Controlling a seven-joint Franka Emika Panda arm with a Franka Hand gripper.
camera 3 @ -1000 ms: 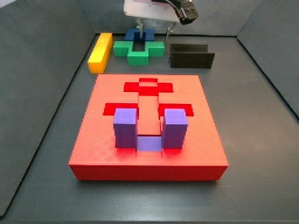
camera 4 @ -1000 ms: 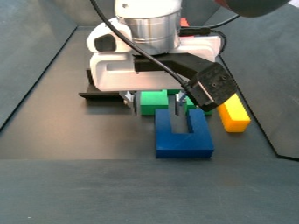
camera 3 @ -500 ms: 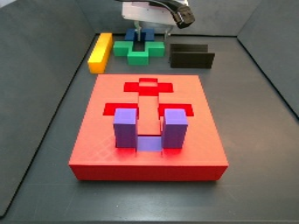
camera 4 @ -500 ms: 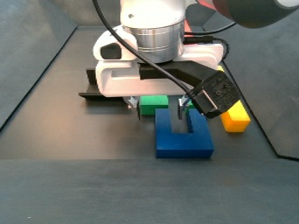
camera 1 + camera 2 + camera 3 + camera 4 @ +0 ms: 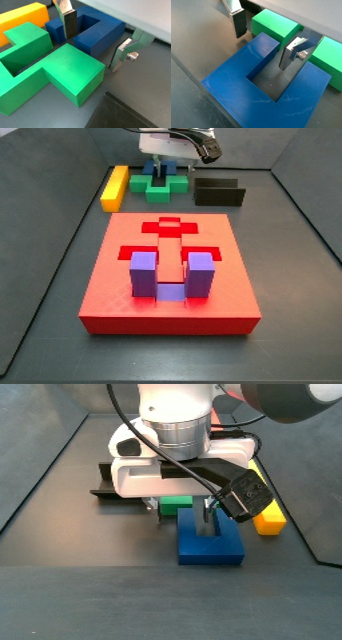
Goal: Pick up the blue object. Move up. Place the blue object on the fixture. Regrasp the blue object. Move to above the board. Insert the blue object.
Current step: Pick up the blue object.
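Observation:
The blue object [image 5: 100,35] [image 5: 244,85] lies flat on the dark floor, against the green block [image 5: 47,70]. My gripper [image 5: 91,50] [image 5: 262,50] is down over it and open. One finger stands in the block's slot and the other outside, so the jaws straddle one prong with gaps on both sides. In both side views the gripper [image 5: 167,163] [image 5: 203,519] hangs over the blue object [image 5: 163,170] [image 5: 211,546]. The black fixture [image 5: 218,193] stands beside the green block. The red board [image 5: 134,233] lies nearer the front.
A purple U-shaped block [image 5: 143,271] sits upright in the board's cutouts. A yellow bar [image 5: 115,186] [image 5: 267,514] lies on the green block's [image 5: 163,188] other side. Grey walls close the floor in on all sides.
The gripper has shifted only slightly over the blue object and its fingers stay open. The blue object and the other pieces have not moved.

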